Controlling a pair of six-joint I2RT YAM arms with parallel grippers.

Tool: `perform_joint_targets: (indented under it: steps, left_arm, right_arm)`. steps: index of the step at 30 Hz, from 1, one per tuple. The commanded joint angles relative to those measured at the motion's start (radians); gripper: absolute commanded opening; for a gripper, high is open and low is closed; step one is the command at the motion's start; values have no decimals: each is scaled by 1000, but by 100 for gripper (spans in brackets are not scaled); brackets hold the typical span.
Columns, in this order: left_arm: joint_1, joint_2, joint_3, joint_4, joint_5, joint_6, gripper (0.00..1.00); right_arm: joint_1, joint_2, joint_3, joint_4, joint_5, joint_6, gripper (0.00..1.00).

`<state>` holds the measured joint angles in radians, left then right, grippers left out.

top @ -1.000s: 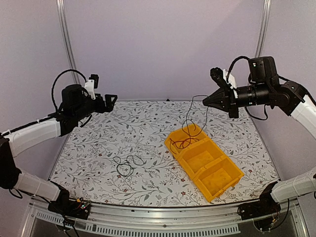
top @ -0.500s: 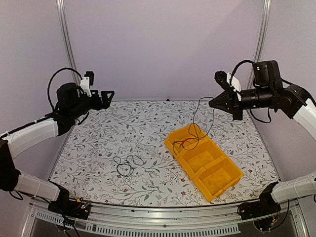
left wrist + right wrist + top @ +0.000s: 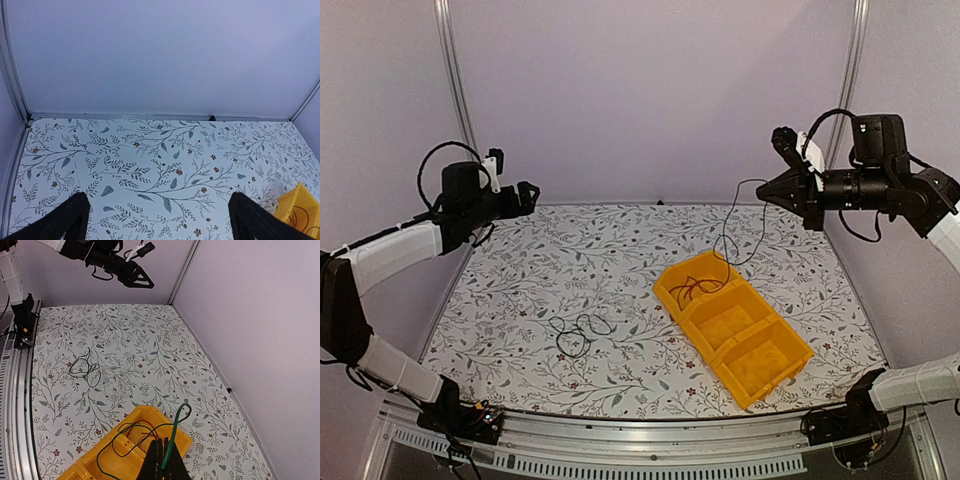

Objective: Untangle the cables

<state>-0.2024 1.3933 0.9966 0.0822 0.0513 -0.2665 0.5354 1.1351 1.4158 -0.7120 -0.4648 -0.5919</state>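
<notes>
Right gripper (image 3: 764,190): raised at far right, jaws clamped on thin green cable (image 3: 171,436), which hangs slack into far compartment of three-compartment yellow bin (image 3: 728,322). Red cable (image 3: 690,288): bundled in same compartment. Black cable (image 3: 578,334): loose loops on floral table (image 3: 620,250), left of bin, well apart. Left gripper (image 3: 527,193): raised at far left, jaws spread wide, holding nothing.
</notes>
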Motion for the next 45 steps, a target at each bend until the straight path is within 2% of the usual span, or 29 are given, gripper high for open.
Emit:
perform_joint_targets:
  steps: [1,14,22,30,39,45]
  left_arm:
    - [6,-29,-14,26,36,0,100]
    - [9,-26,7,-7,42,5,100]
    - [9,-45,3,-7,41,7,99]
    - [11,-43,4,-8,55,6,100]
    - [11,-58,0,-13,49,7,100]
    - [11,-60,0,-14,57,4,100]
  right_arm:
    - [-35,-40,42,-13,-9,5,0]
    - [-61,-55,23,-5,1,2,0]
    - [-62,-99,-172,27,87,-46,0]
    - [-63,-108,-296,58,88,-54,0]
    - [-62,-6,-441,87,39,-83,0]
    - [-62,78,-482,136,-31,-70,0]
